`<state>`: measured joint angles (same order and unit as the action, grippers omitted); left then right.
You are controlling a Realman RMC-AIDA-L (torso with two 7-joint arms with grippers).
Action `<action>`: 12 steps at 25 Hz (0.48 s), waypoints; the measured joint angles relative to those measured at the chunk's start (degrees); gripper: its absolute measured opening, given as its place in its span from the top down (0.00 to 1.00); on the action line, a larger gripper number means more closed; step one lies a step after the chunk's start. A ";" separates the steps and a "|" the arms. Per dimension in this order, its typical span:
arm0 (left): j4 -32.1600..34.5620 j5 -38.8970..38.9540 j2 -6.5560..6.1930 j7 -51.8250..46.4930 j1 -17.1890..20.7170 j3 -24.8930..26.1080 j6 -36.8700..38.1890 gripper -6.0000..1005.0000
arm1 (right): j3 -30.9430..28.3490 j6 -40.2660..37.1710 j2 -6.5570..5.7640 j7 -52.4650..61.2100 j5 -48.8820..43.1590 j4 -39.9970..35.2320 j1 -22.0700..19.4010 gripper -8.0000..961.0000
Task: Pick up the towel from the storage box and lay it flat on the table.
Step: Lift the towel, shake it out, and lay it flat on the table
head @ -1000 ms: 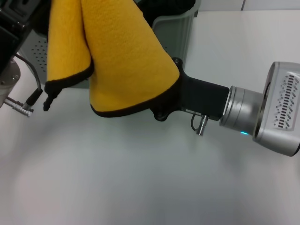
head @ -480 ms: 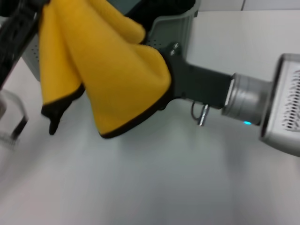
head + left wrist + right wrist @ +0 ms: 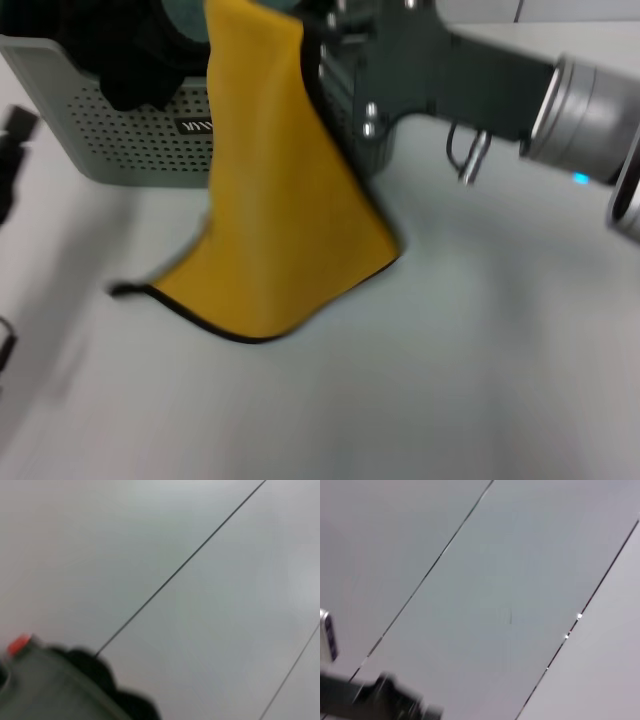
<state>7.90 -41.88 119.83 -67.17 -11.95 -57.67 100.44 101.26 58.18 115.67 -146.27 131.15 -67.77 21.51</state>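
Observation:
The yellow towel [image 3: 275, 220] with black edge binding hangs in a long fold in front of the storage box [image 3: 120, 150]. Its lower edge trails on the white table [image 3: 450, 380]. My right gripper [image 3: 322, 30] is at the towel's top, by the box's right end, and is shut on the towel. Its fingertips are hidden by the cloth and the picture's top edge. Only the dark gripper tips and a bit of cable of my left arm [image 3: 12, 130] show at the far left; the rest of its gripper is out of view. Both wrist views show mostly pale panels with seams.
A black cloth [image 3: 130, 60] and a teal-grey cloth [image 3: 185, 15] lie in the sage-green perforated box. The right arm's silver wrist [image 3: 585, 130] reaches in from the right above the table. White tabletop stretches in front and to the right.
The left arm has pulled away to the left and no longer holds the towel. The right gripper has risen toward the box's right end, and the towel now hangs unfolded with its bottom on the table.

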 joint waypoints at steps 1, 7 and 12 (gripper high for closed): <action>-0.19 -1.06 -0.02 0.06 -0.67 -0.14 -1.45 0.89 | -1.18 -0.01 0.05 1.81 -1.45 -1.08 0.56 0.98; -0.58 -7.61 0.07 -0.06 -4.76 -0.25 -3.06 0.80 | -6.38 -1.86 0.19 9.87 -6.44 -5.63 5.67 0.98; -0.34 -12.42 0.34 2.01 -5.91 -0.26 1.74 0.74 | -7.47 -4.37 -0.01 10.99 -6.96 -6.37 8.27 0.98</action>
<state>7.56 -54.30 120.17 -65.17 -17.87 -57.92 102.19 93.79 53.81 115.66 -135.28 124.19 -74.14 29.78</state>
